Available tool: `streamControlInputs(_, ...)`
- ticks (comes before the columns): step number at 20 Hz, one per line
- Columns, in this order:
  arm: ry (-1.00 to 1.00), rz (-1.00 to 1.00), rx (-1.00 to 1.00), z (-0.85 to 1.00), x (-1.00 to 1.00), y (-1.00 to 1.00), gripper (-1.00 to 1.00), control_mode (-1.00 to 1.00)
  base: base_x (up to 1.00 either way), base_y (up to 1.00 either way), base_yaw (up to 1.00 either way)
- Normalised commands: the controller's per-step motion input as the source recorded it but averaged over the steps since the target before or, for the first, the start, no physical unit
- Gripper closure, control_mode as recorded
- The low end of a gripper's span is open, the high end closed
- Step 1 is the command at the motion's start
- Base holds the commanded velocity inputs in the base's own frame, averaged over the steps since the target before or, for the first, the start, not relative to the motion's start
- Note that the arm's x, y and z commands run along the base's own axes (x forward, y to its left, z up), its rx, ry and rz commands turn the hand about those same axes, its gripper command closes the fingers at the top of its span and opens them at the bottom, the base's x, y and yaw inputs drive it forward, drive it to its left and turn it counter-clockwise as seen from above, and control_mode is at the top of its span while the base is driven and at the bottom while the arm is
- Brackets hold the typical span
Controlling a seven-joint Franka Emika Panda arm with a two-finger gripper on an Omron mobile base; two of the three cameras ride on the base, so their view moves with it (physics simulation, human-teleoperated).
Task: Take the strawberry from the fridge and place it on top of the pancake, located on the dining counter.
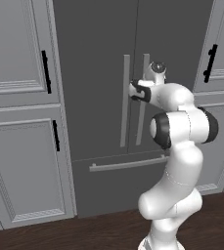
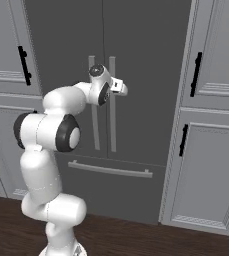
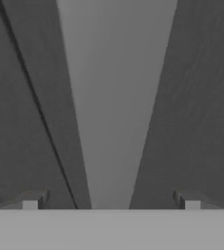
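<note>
The fridge stands shut in front of me, dark grey, with two long grey bar handles side by side. My gripper is up against the right door's handle. In the hand view this handle runs between my open fingertips, which stand to either side of it without touching. The door seam shows as a dark line to its left. The strawberry is hidden behind the shut doors. The pancake and the dining counter are out of view.
The left door's handle is right beside the one at my gripper. Below is the bottom drawer with a horizontal bar. Panelled grey cabinets with black handles flank the fridge. Dark wood floor lies underneath.
</note>
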Motion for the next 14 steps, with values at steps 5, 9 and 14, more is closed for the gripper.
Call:
streamControlInputs(5, 0.00, 0.04, 0.00, -0.10, 0.40, -0.35, -1.00, -1.00, 0.00, 0.00, 0.00)
streamControlInputs(9, -0.03, 0.11, 0.00, -0.07, 0.34, -0.16, -1.00, -1.00, 0.00, 0.00, 0.00)
streamControlInputs(14, -0.13, 0.14, 0.00, -0.19, 0.40, 0.00, -1.00, -1.00, 0.00, 0.00, 0.00)
